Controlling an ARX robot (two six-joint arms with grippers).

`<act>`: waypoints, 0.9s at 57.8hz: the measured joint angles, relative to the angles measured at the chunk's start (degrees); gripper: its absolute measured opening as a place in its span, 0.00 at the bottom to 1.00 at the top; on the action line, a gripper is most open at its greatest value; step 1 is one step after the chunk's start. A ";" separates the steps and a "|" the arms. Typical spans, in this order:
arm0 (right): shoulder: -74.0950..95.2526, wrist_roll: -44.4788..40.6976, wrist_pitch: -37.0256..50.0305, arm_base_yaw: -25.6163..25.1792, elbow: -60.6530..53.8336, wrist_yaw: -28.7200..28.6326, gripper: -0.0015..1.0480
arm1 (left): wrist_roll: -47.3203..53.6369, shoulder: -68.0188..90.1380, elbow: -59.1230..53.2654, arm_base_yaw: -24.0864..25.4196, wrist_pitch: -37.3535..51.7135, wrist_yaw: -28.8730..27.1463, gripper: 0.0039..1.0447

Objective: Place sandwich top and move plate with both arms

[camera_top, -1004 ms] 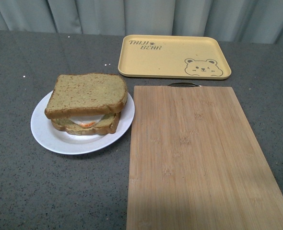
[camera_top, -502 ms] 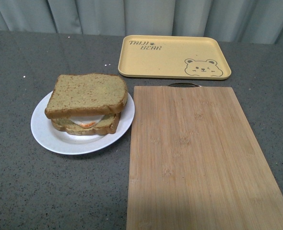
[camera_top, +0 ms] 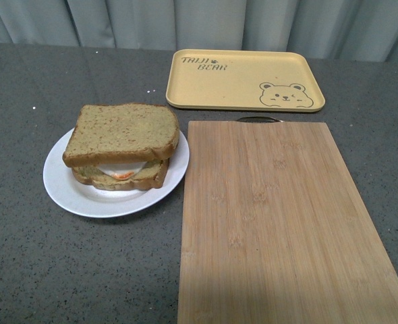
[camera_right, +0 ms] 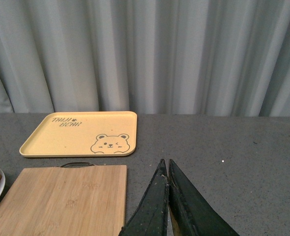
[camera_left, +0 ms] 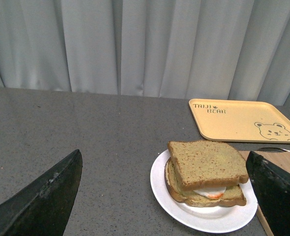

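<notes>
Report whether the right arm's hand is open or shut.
Shut. In the right wrist view the black right hand shows its two fingers pressed together, nothing between them.

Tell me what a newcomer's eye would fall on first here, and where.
The sandwich top lies over an egg-bearing lower slice on the white plate, left of a big wooden board. A yellow bear tray lies behind the board. The left pincer gapes wide toward the plate; the right pincer is shut.
</notes>
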 joint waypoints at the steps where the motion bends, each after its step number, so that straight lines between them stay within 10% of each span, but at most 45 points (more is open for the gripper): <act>1: -0.24 0.00 -0.24 0.00 0.00 0.00 0.01 | 0.00 0.00 0.00 0.00 0.00 0.00 0.94; 52: -18.45 -0.11 -18.80 0.00 0.04 -0.17 0.08 | 0.00 -0.04 0.00 0.00 0.00 0.00 0.94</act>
